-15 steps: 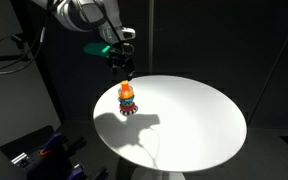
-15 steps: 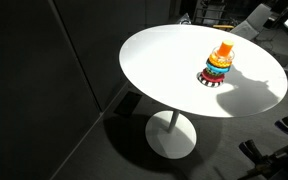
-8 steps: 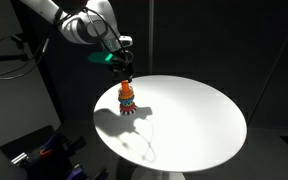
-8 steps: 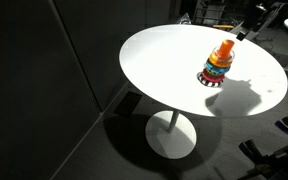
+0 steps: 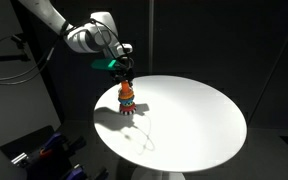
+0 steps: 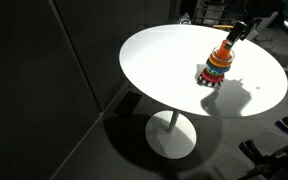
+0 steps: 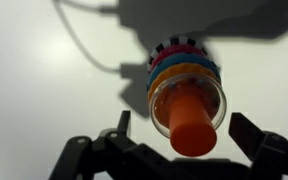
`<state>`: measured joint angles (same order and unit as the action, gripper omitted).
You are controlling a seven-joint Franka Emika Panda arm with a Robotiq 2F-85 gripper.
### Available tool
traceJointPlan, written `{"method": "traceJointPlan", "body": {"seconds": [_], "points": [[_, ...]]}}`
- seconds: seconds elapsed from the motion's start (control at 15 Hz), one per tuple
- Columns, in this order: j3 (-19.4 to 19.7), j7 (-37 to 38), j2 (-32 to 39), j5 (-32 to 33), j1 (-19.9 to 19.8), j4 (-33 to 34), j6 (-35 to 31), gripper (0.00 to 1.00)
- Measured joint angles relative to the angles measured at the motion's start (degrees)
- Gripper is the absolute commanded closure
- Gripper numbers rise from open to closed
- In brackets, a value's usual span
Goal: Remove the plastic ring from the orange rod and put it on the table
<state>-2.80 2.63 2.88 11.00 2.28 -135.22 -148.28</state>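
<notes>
The orange rod [image 7: 191,122] stands upright in a ring-stacking toy on the white table [image 5: 194,115]. A clear plastic ring [image 7: 216,102] sits at the top around the rod, above yellow, blue and pink rings and a black-and-white striped base [image 7: 174,46]. The toy also shows in both exterior views [image 5: 127,98] [image 6: 219,62]. My gripper [image 7: 189,140] is open, its fingers on either side of the rod's tip, touching nothing. In both exterior views it hangs just above the toy [image 5: 125,72] [image 6: 234,33].
The round table's edge [image 6: 144,85] drops to a dark floor. The toy stands near the table's rim [image 5: 102,105]. Dark equipment [image 5: 44,150] sits low beside the table. Chairs [image 6: 224,15] stand behind the table.
My gripper has come down and moved over the toy, so its fingers now flank the rod's tip. The toy has not moved.
</notes>
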Motion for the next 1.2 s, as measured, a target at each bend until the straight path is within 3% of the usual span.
{"method": "traceJointPlan", "body": {"seconds": [1.2], "points": [[0.32,5.27,5.42,5.65,2.28,2.96,-1.3,0.0]]}}
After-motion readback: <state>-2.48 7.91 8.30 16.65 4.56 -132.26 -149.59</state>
